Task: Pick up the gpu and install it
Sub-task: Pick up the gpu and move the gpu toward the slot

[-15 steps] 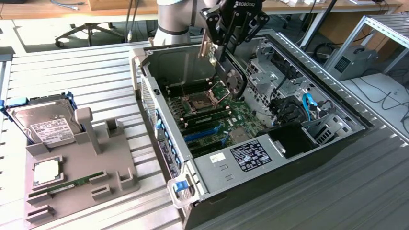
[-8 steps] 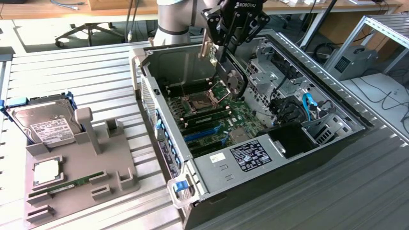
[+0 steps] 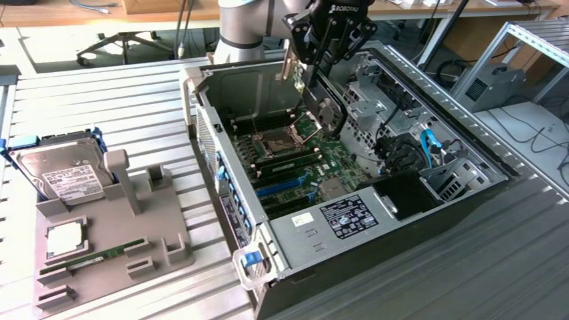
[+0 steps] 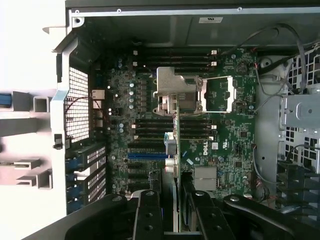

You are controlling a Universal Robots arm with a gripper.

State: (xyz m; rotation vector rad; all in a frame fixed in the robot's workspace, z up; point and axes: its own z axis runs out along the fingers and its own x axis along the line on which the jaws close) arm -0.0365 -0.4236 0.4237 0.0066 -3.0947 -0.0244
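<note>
My gripper (image 3: pixel 318 61) hangs over the open computer case (image 3: pixel 202 127) and is shut on the gpu (image 3: pixel 322 107). The card hangs on edge below the fingers, with its black shroud and round fan facing the exterior view's right. The wrist view looks down the gpu (image 4: pixel 176 145) edge-on, a thin green strip clamped between the black fingers (image 4: pixel 148 215). Below the card lies the green motherboard (image 4: pixel 230 140), and its lower end is well clear of the blue slot (image 4: pixel 147 156). The card is still above the board.
A grey fixture (image 3: pixel 156 230) at the exterior view's left holds a silver hard drive (image 3: pixel 64 175), a processor (image 3: pixel 66 239) and a green memory stick (image 3: pixel 93 257). Inside the case are the open processor socket (image 4: pixel 180 92), drive cages (image 3: pixel 449 177) and a blue cable (image 3: pixel 428 150).
</note>
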